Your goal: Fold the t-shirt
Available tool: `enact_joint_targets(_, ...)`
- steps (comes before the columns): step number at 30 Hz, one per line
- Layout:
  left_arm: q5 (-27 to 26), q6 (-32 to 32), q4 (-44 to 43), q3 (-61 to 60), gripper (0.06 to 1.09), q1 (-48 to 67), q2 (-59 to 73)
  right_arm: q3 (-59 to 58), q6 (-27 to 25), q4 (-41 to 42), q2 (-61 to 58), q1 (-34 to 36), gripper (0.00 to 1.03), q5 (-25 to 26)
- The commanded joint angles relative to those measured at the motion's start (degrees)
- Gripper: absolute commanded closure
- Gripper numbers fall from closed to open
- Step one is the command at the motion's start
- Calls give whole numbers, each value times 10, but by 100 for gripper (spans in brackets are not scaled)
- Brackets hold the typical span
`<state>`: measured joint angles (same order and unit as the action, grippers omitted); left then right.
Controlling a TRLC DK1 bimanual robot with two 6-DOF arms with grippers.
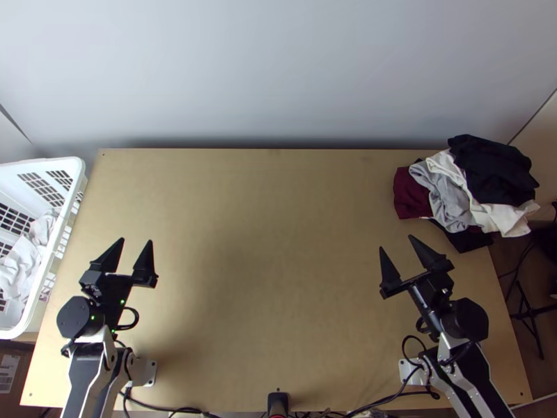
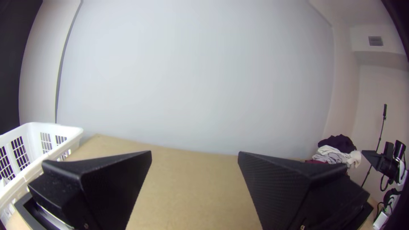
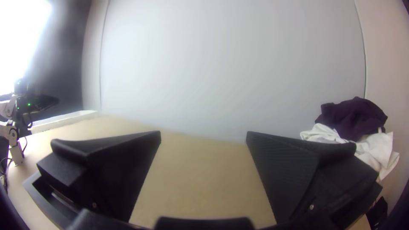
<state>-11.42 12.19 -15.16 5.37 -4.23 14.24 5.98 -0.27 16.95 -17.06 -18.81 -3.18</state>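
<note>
White cloth (image 1: 19, 265) lay bunched in the basket (image 1: 74, 171) at left, running near to far; at the far right corner, a heap's cream garment (image 1: 497, 216) slanted toward near right. Which was the t-shirt, I couldn't tell. My left gripper (image 1: 136, 241) and right gripper (image 1: 396, 242) stood released.

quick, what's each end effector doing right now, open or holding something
Left end effector: open, holding nothing.
Right end effector: open, holding nothing.

Top view high, steeply down on table (image 1: 278, 279); wrist views lower, facing same wall (image 2: 191, 76)
</note>
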Motion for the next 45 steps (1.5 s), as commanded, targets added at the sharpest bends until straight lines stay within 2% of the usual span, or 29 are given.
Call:
enact_joint_targets(1,4,4,87,-9,10,-1,-135,-4,4,-33,64,12,9,11)
enact_joint_targets(6,4,9,102,-9,10,-1,-141,-4,29,-27,117,56,9,21)
enact_joint_targets(10,4,13,101,-9,10,-1,-142,-4,30,-22,143,86,9,33)
enact_joint_targets(12,4,12,102,-9,10,-1,-142,-4,31,-22,154,99,4,34)
enact_joint_targets(16,5,13,105,-9,10,-3,-143,-4,44,-61,173,121,4,34)
enact_joint_targets(21,4,17,114,-9,10,-3,-144,-4,42,-113,174,121,4,34)
enact_joint_targets(23,4,47,130,-9,10,-3,-144,-3,32,-170,174,114,4,34)
enact_joint_targets(25,4,84,160,-8,10,-3,-144,-4,21,-184,174,112,4,34)
enact_joint_targets(27,4,81,184,-9,10,-3,-144,-3,24,-193,174,108,4,34)
enact_joint_targets(32,5,75,251,-9,10,-14,-144,-5,6,-300,172,108,4,35)
enact_joint_targets(39,10,74,257,-10,10,-55,-143,-6,9,-301,171,120,4,35)
enact_joint_targets(45,36,74,261,-10,10,-76,-143,-6,9,-301,171,120,4,35)
